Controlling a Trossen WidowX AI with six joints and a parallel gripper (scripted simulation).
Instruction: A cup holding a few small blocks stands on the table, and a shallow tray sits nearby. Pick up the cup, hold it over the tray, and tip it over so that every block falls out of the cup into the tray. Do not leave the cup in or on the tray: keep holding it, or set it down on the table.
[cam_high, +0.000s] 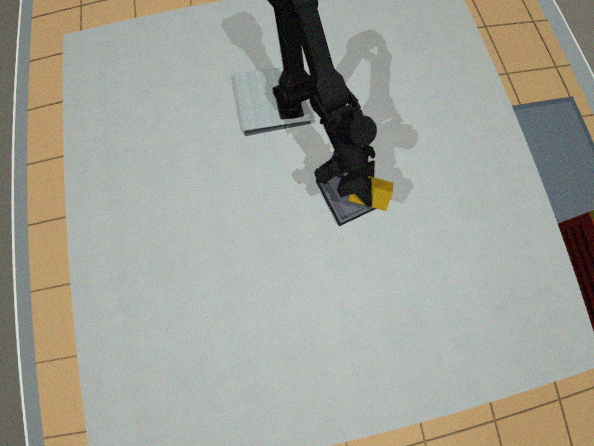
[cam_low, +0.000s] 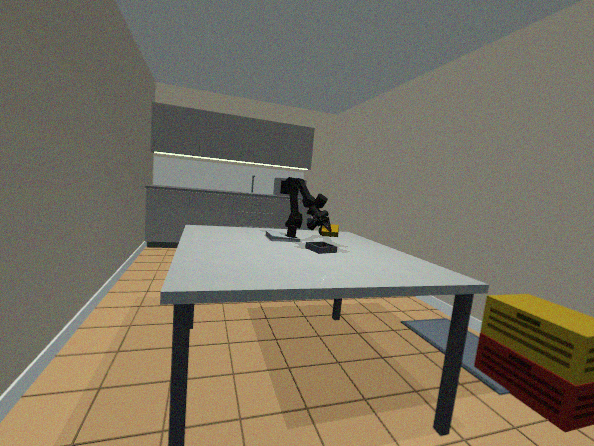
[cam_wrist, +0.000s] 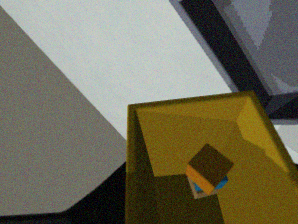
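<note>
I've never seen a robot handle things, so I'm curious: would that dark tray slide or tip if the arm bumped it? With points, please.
The tray (cam_high: 332, 202) (cam_low: 321, 247) (cam_wrist: 252, 75) probably wouldn't tip easily, being low and lying flat. Its straight walls suggest it's stiff. With nothing visible fixing it down, a bump might slide it.
</note>
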